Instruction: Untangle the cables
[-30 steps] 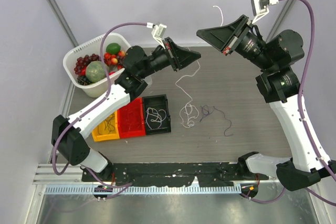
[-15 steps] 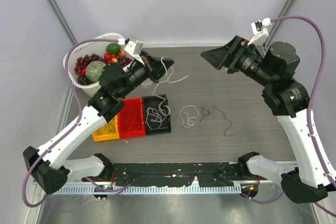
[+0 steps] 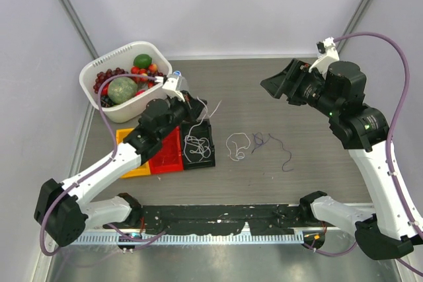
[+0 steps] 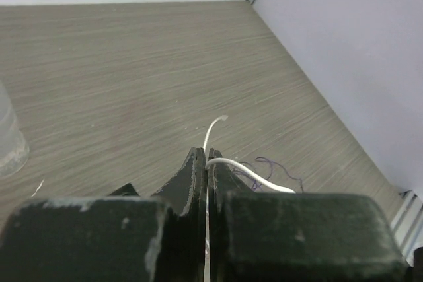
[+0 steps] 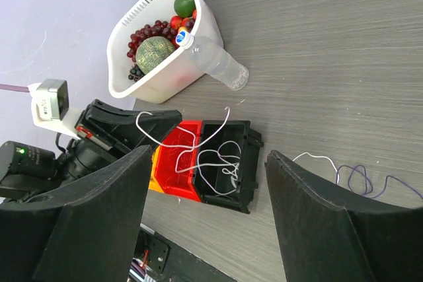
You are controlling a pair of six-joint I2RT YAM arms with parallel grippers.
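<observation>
Left claw (image 3: 196, 105) — pressed together, pinching a white cable (image 4: 246, 174) above the black bin (image 3: 213, 144), where its coils lay. Desk (image 3: 317, 163), centre: remaining cables (image 3: 254, 143), a white loop and a dark purple strand, lying side by side. Right claw (image 3: 276, 86) — spread, empty, raised. Handling note: the pinched end was best lowered well inside the bin before release, so no tail draped over the rim.
</observation>
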